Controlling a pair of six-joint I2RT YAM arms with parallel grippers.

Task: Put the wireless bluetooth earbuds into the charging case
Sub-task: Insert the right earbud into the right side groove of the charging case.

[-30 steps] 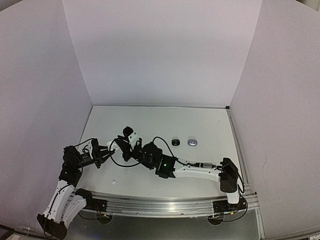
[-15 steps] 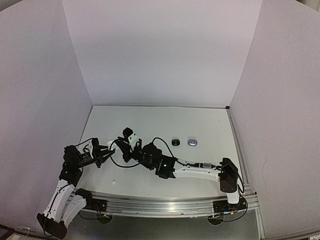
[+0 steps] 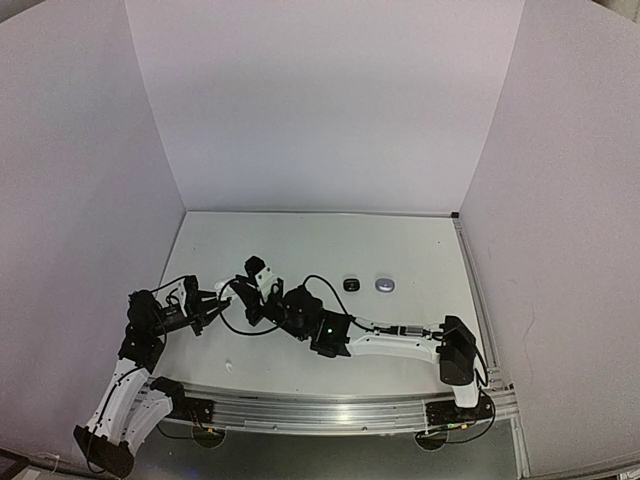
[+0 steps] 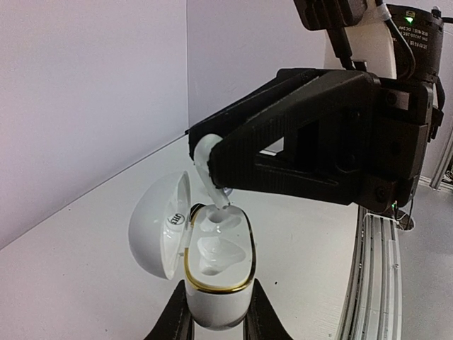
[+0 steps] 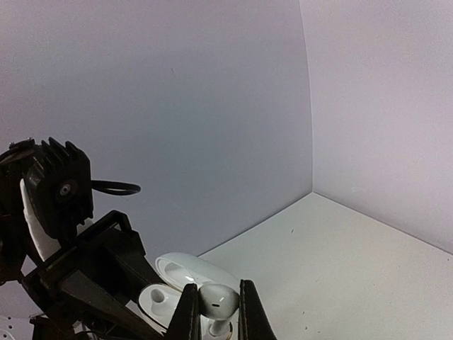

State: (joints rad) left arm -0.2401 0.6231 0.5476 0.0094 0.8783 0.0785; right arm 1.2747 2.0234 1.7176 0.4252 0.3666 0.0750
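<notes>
My left gripper (image 3: 212, 306) is shut on a white charging case (image 4: 216, 265) with a gold rim. It holds the case upright with the lid (image 4: 159, 225) swung open to the left; both slots look empty. My right gripper (image 3: 243, 292) is shut on a white earbud (image 5: 217, 300). It holds the bud just above the case, and the stem tip (image 4: 214, 185) touches the far slot. In the right wrist view the case (image 5: 157, 302) lies under the bud. A tiny white thing (image 3: 228, 365), likely another earbud, lies on the table near the left arm.
A black case (image 3: 351, 285) and a silvery grey case (image 3: 385, 285) sit shut on the table beyond the right forearm. White walls close in the table on three sides. A metal rail (image 3: 330, 410) runs along the near edge.
My right gripper has shifted very slightly left toward the case with the white earbud. The left gripper and case have stayed put.
</notes>
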